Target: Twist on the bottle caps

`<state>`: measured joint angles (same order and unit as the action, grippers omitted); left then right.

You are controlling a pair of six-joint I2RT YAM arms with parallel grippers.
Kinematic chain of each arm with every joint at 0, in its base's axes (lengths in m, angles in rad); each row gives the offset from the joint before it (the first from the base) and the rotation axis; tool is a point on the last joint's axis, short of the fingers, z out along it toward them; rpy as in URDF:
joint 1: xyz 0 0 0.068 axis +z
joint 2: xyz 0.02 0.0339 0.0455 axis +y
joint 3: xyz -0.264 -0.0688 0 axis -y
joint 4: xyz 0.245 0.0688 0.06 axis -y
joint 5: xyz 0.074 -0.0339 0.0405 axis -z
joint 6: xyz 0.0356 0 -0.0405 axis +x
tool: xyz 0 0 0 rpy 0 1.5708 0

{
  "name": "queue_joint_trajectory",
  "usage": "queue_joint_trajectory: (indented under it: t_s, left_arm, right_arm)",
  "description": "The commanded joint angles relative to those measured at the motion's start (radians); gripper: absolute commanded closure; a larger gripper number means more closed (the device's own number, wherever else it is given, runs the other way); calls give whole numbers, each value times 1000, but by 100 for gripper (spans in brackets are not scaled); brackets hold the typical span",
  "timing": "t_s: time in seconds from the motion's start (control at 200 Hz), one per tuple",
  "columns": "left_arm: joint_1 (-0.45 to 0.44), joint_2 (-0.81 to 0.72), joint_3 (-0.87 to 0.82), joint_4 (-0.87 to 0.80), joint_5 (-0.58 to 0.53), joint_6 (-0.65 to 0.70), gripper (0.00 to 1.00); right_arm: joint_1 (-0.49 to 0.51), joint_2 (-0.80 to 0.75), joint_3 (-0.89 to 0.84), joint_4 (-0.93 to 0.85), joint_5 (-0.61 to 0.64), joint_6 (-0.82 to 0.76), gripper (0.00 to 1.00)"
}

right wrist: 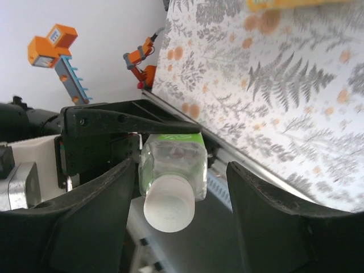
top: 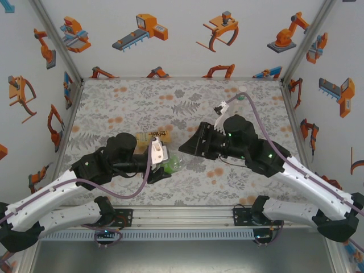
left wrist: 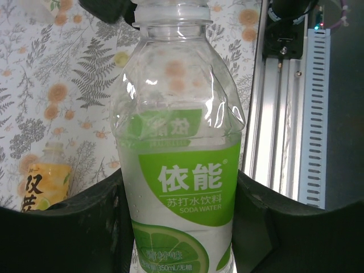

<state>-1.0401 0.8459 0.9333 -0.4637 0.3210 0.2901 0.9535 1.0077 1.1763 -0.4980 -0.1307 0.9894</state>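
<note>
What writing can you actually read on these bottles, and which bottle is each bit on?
"依能": large white characters on the green label of the clear bottle.
"苏打水饮料": just below, same label.
"SODA WATER": under that, same label.
"350mL/无糖": small print at the label's bottom edge.
Pale characters over the lime picture: too faint to read.
Amber bottle: dark characters, partly hidden by the gripper, not fully readable.

Lighting: bright, even and diffuse, from above. Shadows on the counter point(top: 114, 102) are faint and soft-edged. Top view: sharp throughout. Left wrist view: small glare spots on the bottle point(left wrist: 179, 102); label crisp. Right wrist view: upper counter slightly blurred.
</note>
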Motion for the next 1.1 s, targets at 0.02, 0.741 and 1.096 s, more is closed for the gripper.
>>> queue_joint_trajectory:
  t_s: [0.02, 0.741, 1.096]
  left_arm:
    - [-2, -9, 30, -1, 76, 25, 100]
    - [-3, -24, 53, -41, 232, 55, 100]
    - [-4, -40, 42, -25, 225, 38, 100]
  right_arm:
    - [-9, -31, 47, 33, -62, -344, 41]
    - [-9, -24, 136, -117, -629, -1317, 46]
    - [-7, -32, 88, -59, -643, -1323, 52]
